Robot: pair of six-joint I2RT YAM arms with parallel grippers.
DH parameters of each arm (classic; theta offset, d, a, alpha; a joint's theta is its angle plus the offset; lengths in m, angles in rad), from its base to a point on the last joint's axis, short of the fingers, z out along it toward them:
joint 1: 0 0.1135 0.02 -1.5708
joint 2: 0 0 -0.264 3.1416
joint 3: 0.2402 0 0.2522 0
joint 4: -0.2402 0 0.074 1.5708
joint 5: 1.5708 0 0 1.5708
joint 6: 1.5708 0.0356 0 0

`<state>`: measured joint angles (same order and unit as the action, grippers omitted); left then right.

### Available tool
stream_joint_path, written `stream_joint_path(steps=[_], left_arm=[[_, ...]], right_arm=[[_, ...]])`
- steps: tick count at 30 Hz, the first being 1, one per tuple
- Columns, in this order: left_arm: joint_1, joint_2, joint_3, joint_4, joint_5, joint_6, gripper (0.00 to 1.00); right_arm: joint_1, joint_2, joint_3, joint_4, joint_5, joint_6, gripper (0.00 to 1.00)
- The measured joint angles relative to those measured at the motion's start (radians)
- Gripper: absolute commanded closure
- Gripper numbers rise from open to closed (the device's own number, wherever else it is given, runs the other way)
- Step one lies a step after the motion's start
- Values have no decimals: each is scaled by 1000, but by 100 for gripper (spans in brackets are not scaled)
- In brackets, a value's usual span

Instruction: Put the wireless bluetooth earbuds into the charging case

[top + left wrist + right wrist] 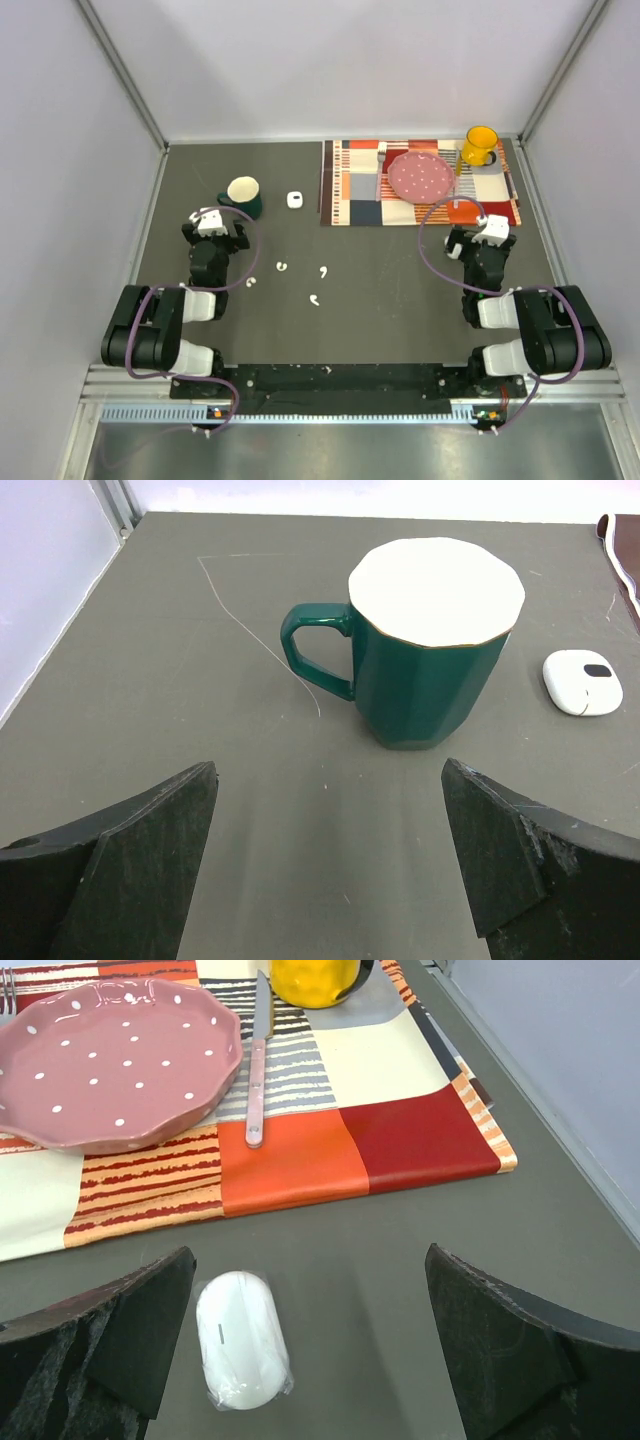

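Four white earbuds (282, 267) lie loose on the dark desk (380, 290) in the overhead view. They are scattered at lower centre between the two arms, each apart from the others. Above them a small white charging case (295, 200) sits to the right of a green mug (243, 192). At upper right a striped placemat (350, 190) carries a pink dotted plate (418, 177) and a yellow mug (480, 145). The left pincer (213, 220) and right pincer (485, 230) both stand open and empty.

In the left wrist view, the wide-spread left pincer (330, 775) faces the green mug. The charging case (582, 682), at the right edge, bears a dark oval mark too small to read.

In the right wrist view, the open right pincer (308, 1260) frames a white computer mouse in clear plastic wrap. It has a short dark line on top and lies on the desk just below the placemat. A knife (257, 1070) lies beside the plate.
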<state>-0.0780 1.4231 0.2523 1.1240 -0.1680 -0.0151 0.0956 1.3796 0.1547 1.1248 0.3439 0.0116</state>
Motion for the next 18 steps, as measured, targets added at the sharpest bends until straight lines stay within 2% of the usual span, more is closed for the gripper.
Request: stream_joint_path(steps=[6,9,11,12,15,18], left_arm=[[0,0,0,0,2,0,1],[-2,-25,-8,-22,2,12,1],[-13,-127,-7,-147,-13,9,1],[-17,-214,6,-264,-19,-10,1],[-23,-442,93,-569,-31,-74,1],[-23,-632,198,-784,-32,-137,1]], right_arm=[[0,-19,-11,7,-3,6,1],[0,-196,-20,-144,18,42,1],[0,-372,22,-350,39,87,1],[0,-448,57,-458,40,107,1],[0,-605,147,-706,27,168,1],[0,-739,161,-883,-27,224,1]])
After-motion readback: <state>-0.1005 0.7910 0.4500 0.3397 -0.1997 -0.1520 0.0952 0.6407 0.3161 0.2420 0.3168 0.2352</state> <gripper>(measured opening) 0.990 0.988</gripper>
